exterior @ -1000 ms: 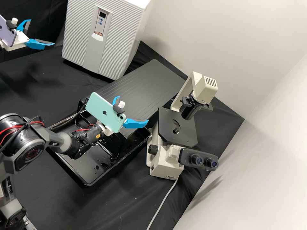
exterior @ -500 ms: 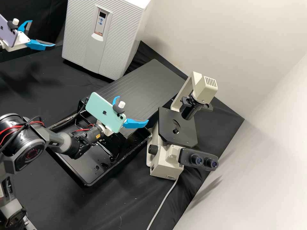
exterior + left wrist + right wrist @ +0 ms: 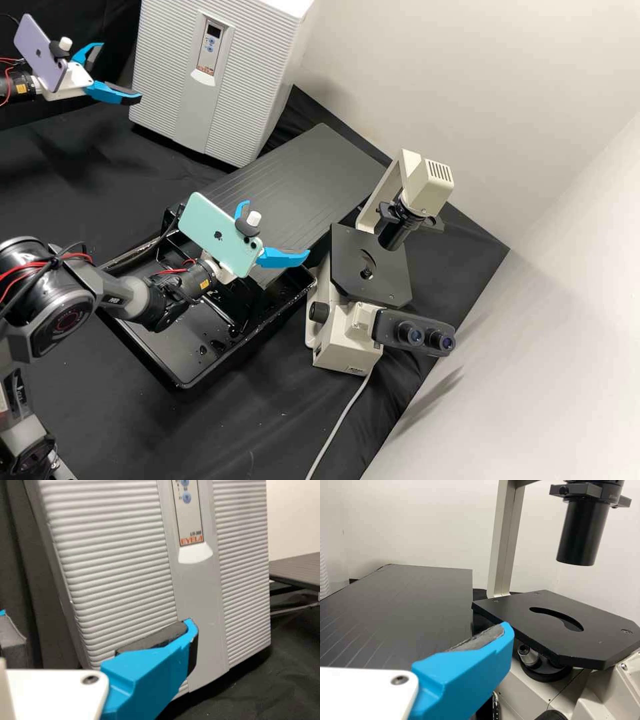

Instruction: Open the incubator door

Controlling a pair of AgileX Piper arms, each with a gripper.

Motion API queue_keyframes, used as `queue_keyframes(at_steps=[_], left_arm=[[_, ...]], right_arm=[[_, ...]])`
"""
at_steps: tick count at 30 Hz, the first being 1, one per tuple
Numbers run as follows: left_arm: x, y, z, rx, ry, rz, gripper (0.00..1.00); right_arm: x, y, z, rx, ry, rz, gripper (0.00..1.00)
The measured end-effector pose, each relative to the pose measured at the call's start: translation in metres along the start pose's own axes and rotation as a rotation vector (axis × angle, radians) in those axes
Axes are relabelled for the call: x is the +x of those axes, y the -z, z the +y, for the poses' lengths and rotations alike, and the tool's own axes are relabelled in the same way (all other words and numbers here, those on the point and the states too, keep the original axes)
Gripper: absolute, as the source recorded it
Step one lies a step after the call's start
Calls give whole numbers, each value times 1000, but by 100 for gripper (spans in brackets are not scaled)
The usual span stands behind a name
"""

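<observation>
The incubator (image 3: 160,80) is whitish grey, patterned with fine parallel ridges on both sides of a smooth grey stripe (image 3: 200,113); its buttons (image 3: 186,498) are blue. The left gripper (image 3: 120,73) and right gripper (image 3: 277,228) are white, with bright blue fingers (image 3: 283,258) and dark grey pads (image 3: 155,637). One phone (image 3: 41,50) is lilac, another phone (image 3: 217,237) mint green. The microscope (image 3: 343,343) is cream with a black stage (image 3: 347,260). Thin pale lines stripe the blackish board (image 3: 327,167); the tray (image 3: 167,347) and cloth (image 3: 267,433) are black.

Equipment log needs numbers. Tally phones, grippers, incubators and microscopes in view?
Phones (purple phone, green phone): 2
Grippers (left gripper, right gripper): 2
Incubator: 1
Microscope: 1
Total: 6
</observation>
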State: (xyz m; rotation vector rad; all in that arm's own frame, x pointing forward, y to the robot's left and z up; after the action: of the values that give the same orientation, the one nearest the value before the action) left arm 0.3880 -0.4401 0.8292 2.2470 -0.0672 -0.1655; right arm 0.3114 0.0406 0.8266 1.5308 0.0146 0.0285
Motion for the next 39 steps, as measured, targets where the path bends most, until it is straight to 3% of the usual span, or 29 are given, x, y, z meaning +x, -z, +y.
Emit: queue_keyframes(at_steps=[5,12,23,29,39], left_arm=[[19,5,2,-21,-19,-27,100],[44,5,10,5,-56,-96,100],[68,7,23,-23,-72,-122,100],[74,8,19,-27,-73,-128,100],[75,7,16,-71,-78,-148,100]], right_arm=[[0,0,0,0,0,0,100],[0,0,0,0,0,0,100],[0,0,0,0,0,0,100],[0,0,0,0,0,0,100],[0,0,0,0,0,0,100]])
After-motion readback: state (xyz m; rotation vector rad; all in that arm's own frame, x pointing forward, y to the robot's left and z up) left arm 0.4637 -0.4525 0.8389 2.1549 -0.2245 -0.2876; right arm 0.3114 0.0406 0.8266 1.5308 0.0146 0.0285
